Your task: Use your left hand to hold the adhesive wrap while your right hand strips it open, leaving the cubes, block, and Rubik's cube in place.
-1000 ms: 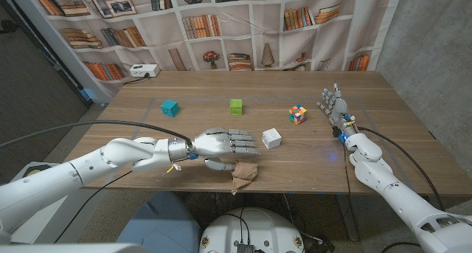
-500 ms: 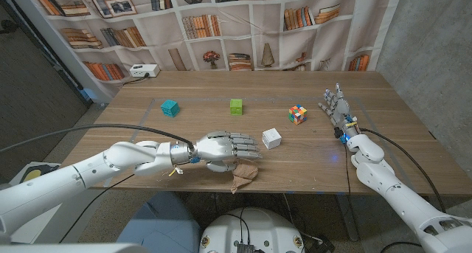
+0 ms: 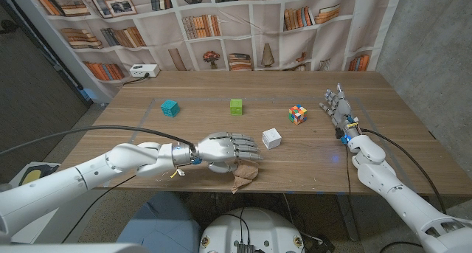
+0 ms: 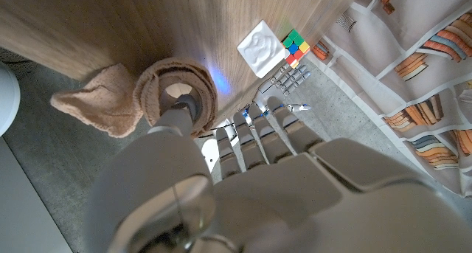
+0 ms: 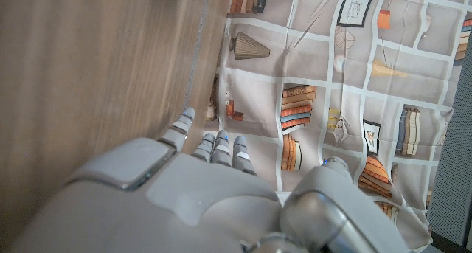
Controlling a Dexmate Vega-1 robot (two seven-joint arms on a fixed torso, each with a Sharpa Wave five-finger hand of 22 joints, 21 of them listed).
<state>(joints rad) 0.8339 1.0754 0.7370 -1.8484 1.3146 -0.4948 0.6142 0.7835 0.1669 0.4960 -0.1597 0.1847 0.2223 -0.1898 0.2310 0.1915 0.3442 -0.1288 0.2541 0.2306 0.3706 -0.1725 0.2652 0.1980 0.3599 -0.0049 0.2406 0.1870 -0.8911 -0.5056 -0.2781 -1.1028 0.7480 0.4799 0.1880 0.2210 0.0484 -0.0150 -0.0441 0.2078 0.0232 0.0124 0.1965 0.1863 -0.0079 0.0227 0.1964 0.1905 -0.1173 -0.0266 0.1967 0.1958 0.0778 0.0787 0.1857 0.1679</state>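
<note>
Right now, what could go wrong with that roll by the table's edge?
The adhesive wrap sits at the table's near edge with its loose tail hanging over, so it could slip off. The left hand only has a thumb in the roll's core. The right hand is far away, beyond the Rubik's cube.

one roll of tan adhesive wrap (image 3: 243,176) | two small coloured cubes: one teal cube (image 3: 170,107), one green cube (image 3: 236,106) | one white square block (image 3: 271,138) | one multicoloured Rubik's cube (image 3: 297,114) | one wooden table (image 3: 192,127) | two silver robot hands: left hand (image 3: 225,149), right hand (image 3: 333,103)
</note>
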